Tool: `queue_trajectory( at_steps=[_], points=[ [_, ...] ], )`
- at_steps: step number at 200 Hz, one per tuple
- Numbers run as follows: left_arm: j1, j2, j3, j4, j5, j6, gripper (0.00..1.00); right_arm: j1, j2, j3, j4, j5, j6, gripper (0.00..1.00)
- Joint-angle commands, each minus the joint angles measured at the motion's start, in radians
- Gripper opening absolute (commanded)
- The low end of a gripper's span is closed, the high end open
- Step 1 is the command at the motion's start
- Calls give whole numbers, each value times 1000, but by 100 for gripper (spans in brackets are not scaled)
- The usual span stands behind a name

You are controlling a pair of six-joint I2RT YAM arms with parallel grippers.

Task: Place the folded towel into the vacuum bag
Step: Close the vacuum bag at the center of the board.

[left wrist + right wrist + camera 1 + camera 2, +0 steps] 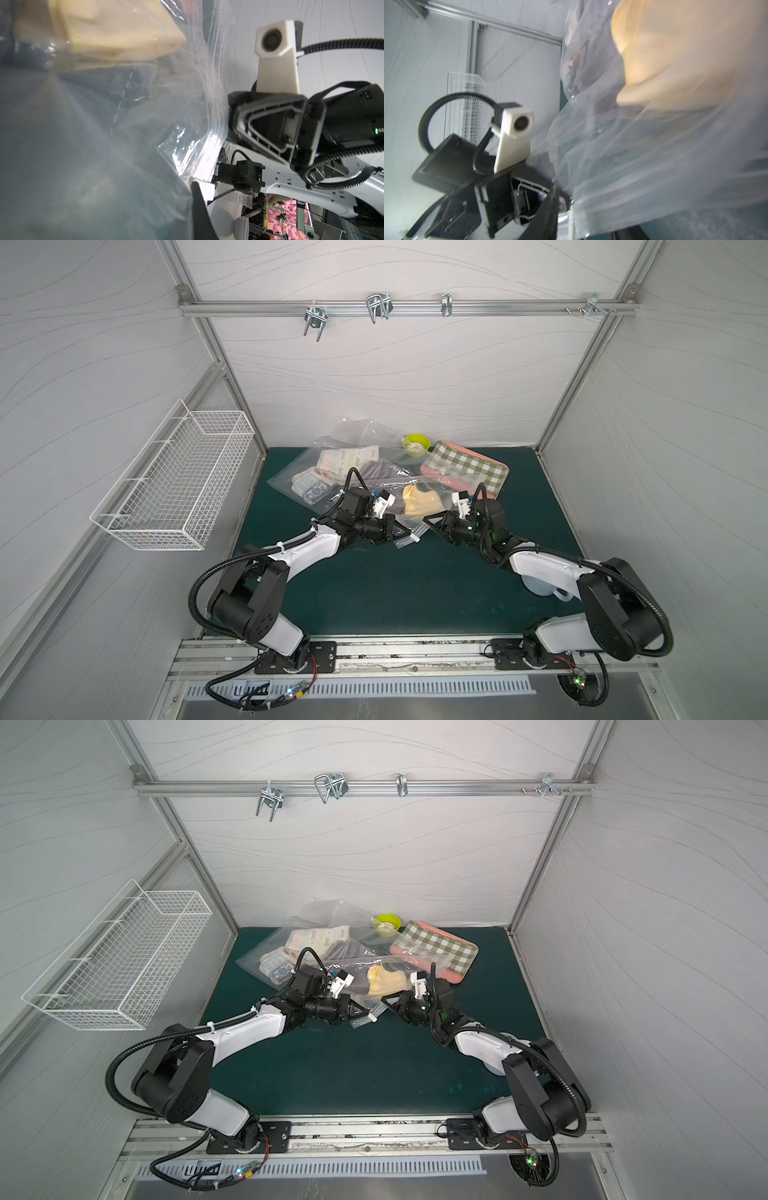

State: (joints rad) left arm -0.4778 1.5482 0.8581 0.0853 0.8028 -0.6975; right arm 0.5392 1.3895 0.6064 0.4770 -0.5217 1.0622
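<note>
Both top views alone: lime bowl (pixel 411 440)

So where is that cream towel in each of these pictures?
In both top views: towel near the middle, under clear plastic.
Left wrist: towel seen through the plastic, fairly sharp.
Right wrist: towel seen through the plastic, blurred.
Shared landmark: the clear bag covering it.

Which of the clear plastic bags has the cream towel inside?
The vacuum bag nearest the robot, between the left gripper and right gripper; the cream towel shows through it. The bag behind it holds patterned cloths.
</note>
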Motion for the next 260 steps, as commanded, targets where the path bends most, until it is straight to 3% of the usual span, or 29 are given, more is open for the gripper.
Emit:
queue_trajectory(
  at_steps=[1,39,118,183,225,260],
  points=[
    [2,37,56,146,6,-86,0,6,-11,-1,-44,-122,-70,38],
    [1,50,45,249,-4,-158,0,13,25,10,-2,-142,-50,33],
    [-17,-2,22,135,-49,-61,0,24,116,-3,200,-119,70,16],
    [-22,-16,25,88,-59,-24,0,41,106,13,159,-68,69,0],
    [-23,-17,25,91,-53,-23,0,51,76,-11,114,49,77,0],
    [-23,-25,18,90,-38,-16,0,-6,35,-49,98,134,112,0]
  ],
)
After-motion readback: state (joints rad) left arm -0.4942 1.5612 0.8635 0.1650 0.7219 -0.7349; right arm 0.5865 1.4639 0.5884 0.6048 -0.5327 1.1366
